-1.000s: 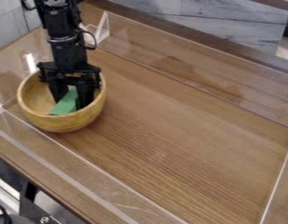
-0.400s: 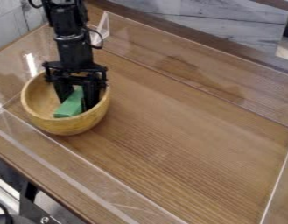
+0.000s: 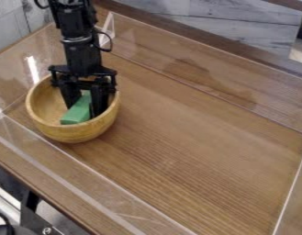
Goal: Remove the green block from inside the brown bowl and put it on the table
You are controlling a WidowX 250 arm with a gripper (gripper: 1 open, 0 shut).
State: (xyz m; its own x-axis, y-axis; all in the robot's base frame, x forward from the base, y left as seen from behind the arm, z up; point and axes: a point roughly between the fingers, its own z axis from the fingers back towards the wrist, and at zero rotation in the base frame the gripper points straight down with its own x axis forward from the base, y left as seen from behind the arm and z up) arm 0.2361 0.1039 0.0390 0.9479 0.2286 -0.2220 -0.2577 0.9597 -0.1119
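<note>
Camera view, looking down across the bench from one corner: a black robot arm (image 3: 74,32) reaches steeply down into a round light-brown wooden bowl with a thick rim (image 3: 43,127) that sits near the left end of a large brown wood-grain tabletop (image 3: 202,138). Low clear plastic walls (image 3: 140,197) run along the edges of that tabletop, catching a few pale reflections.

At the bottom of the arm, the black gripper (image 3: 84,99) points almost straight down, its two dark fingers dipping below the bowl's rim. Between those fingers sits the small bright green rectangular block (image 3: 77,111), tilted, with its lower end down in the pale grained interior of the bowl and its upper end up between the fingers. The fingers stand on either side of the block and are clenched on it. Whether the block's lower end touches the bowl's floor cannot be told from this angle. The block lies wholly within the bowl's rim.

Beyond the far wall, a grey marbled surface (image 3: 227,23) fills the background. At the lower left, under the table's edge, some dark metal hardware (image 3: 30,216) shows.

No brand, label or writing can be read anywhere on the arm, the bowl, the block or the table.
</note>
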